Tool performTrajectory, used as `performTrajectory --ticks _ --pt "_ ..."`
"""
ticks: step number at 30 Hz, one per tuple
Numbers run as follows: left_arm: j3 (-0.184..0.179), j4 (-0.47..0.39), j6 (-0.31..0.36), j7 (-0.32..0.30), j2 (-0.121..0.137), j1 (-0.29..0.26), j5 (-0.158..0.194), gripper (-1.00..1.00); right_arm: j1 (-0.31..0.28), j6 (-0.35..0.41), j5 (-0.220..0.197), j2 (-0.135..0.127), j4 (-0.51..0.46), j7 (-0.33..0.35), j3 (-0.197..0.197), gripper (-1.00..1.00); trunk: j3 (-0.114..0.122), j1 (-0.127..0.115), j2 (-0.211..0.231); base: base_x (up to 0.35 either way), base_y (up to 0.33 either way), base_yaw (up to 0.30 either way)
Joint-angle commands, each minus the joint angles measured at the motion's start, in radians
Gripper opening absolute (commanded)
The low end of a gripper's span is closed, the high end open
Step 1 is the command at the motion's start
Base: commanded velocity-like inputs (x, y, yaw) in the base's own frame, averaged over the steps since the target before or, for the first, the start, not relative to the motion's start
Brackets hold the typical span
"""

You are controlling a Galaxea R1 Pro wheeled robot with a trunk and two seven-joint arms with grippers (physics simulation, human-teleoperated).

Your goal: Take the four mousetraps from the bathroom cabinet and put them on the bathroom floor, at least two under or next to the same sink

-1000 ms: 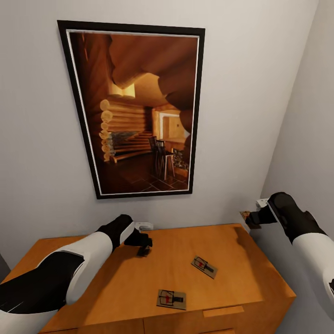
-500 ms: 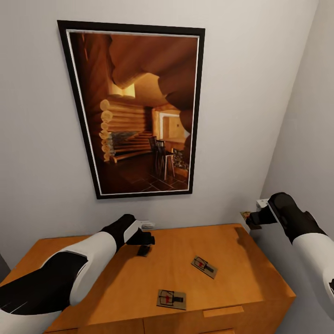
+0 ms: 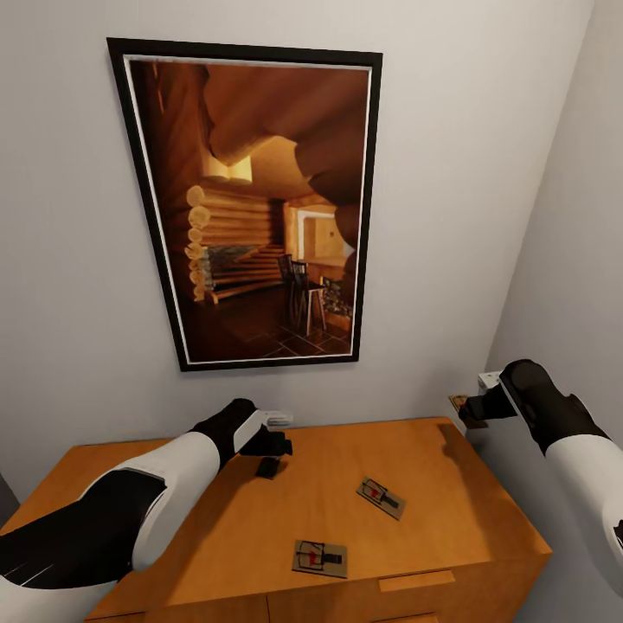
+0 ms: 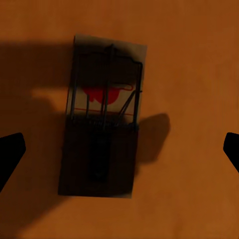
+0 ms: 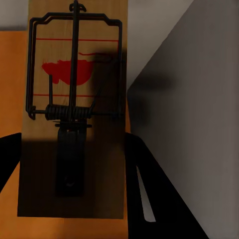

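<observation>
Overhead, left fingers (image 4: 10,154) spread above a shadowed mousetrap (image 4: 102,117); right fingers (image 5: 10,164) clamp another (image 5: 74,107).

Pale grey wall (image 3: 78,260) straight ahead, plain and evenly lit. On it hangs a tall black-framed picture (image 3: 260,208) of a log-cabin interior, warm browns, a stack of log ends, dark chairs on a tiled floor. At the right a second grey wall (image 3: 571,216) meets the first in a corner, slightly darker in shade. Low in front of the back wall shows a small white part of my wrist, partly hidden.
</observation>
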Motion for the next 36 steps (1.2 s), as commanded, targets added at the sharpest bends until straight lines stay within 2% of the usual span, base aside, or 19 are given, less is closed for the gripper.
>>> performTrajectory --ticks 1,24,27,30,33,36 --pt "-0.007 -0.001 0.004 0.003 0.000 -0.001 0.008 1.00 -0.001 0.003 0.008 -0.001 -0.001 0.008 0.004 -1.00 -0.002 0.000 -0.002 0.000 0.000 0.000" --pt "-0.010 -0.001 0.006 0.018 0.000 -0.001 0.000 1.00 -0.001 0.003 0.008 -0.003 0.000 0.009 0.002 -1.00 -0.002 0.000 -0.002 0.000 0.000 0.000" --pt "-0.010 -0.001 0.007 0.062 0.000 -0.001 0.000 1.00 -0.001 0.003 0.008 -0.003 0.000 0.009 0.002 -1.00 -0.002 0.000 -0.002 0.000 0.000 0.000" --pt "-0.010 -0.001 0.009 0.144 0.000 -0.001 0.002 1.00 -0.001 0.003 0.008 -0.003 0.001 0.009 0.002 -1.00 -0.002 0.000 -0.002 0.000 0.000 0.000" --pt "-0.010 -0.002 0.010 0.188 0.000 -0.001 0.004 1.00 -0.001 0.003 0.008 -0.003 0.001 0.009 0.002 -1.00 -0.002 0.000 -0.002 0.000 0.000 0.000" --pt "-0.010 -0.002 0.010 0.205 0.000 -0.001 0.005 1.00 -0.001 0.003 0.008 -0.004 0.000 0.009 0.002 -1.00 -0.002 0.000 -0.002 0.000 0.000 0.000"
